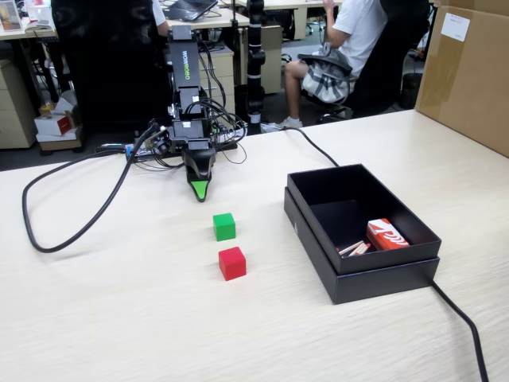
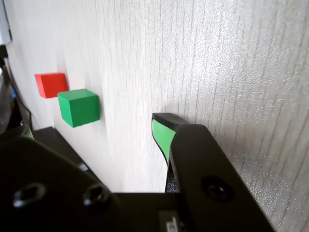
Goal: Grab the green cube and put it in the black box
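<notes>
A: How far along is it?

B: By my reading, nothing is done yet. The small matte bright green cube (image 1: 224,226) sits on the pale wood-grain surface (image 1: 119,310), untouched, just in front of the arm's black jaws with the green tip (image 1: 200,190), which point down close to the surface. Reaching, closing on the cube, carrying and releasing are all left.

A: Are the jaws wide or narrow?

B: I cannot tell. In the fixed view only one green tip shows, and the wrist view shows one green-faced finger plainly and the other only at the frame's edge, so the gap is not readable.

A: And the target?

B: The large shallow matte black rectangular box (image 1: 318,191), nested in its lid, stands to the right in the fixed view, well apart from the cube. A small orange-and-white carton (image 1: 386,234) already lies inside.

A: Anything else nearby?

B: A small matte red cube (image 1: 232,263) rests just beside the green one, nearer the camera. A black cable (image 1: 79,227) loops across the surface. Behind is an office: a seated person (image 1: 350,40), desks, and a large cardboard box (image 1: 469,72) at the right.
</notes>
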Robot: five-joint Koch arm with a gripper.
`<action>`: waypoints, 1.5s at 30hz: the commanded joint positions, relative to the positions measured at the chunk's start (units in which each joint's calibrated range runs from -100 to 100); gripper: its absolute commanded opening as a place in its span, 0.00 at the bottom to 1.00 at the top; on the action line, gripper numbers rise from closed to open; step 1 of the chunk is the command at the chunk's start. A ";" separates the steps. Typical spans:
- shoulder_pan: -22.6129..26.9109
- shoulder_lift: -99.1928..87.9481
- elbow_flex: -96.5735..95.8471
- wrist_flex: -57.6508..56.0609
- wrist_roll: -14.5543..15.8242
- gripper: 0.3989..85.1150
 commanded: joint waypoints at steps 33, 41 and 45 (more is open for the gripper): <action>0.00 0.85 -0.48 -0.99 -0.39 0.58; 0.10 0.16 -0.66 -0.99 -0.39 0.57; 0.10 0.16 -0.57 -0.99 -0.44 0.56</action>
